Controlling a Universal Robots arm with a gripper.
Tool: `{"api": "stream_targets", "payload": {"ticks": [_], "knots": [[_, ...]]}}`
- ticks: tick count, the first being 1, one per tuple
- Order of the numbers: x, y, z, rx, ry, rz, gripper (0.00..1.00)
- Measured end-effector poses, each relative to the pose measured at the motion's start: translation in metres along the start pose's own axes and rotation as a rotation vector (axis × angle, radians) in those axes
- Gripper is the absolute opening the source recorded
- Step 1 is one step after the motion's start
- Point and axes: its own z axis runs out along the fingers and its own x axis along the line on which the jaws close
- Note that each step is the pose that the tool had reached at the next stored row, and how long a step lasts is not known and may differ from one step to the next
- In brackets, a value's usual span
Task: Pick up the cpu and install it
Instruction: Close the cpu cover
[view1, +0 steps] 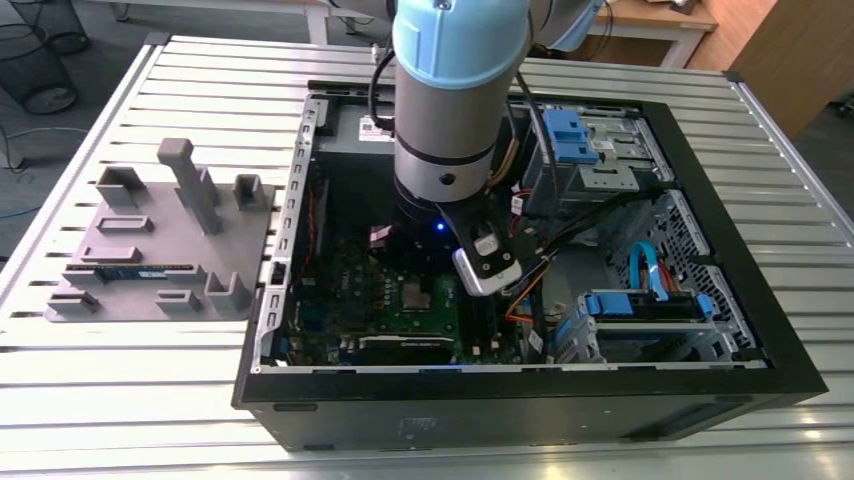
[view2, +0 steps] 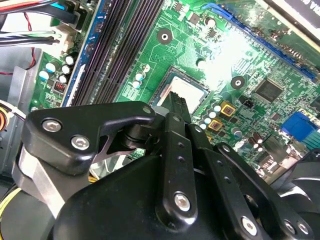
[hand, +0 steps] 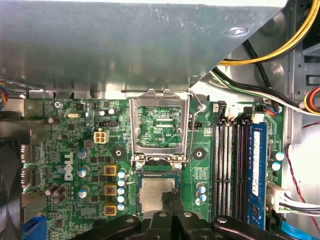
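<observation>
We saw the grey arm, capped in pale blue, standing nearly upright in the exterior view and pointing straight down. Its dark wrist sat just under the grey section. In the first wrist view, the black tool pointed away from the camera. Its two fingers were drawn together into one narrow tip, with no gap between them. In the second wrist view, its black linkage spread wide behind that tip.

Silver-grey cylindrical arm with a pale-blue joint cap; black end effector linkages (silver screws dotted along them).
</observation>
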Motion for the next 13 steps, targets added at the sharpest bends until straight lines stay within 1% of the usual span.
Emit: {"api": "stream_targets", "payload": {"ticks": [10, 13], "knots": [[-0.0003, -0.0001, -0.0118, -0.0036, -0.0001, 0.000, 0.11], [-0.0004, -0.0001, -0.0122, -0.0038, 0.0001, 0.000, 0.11]]}}
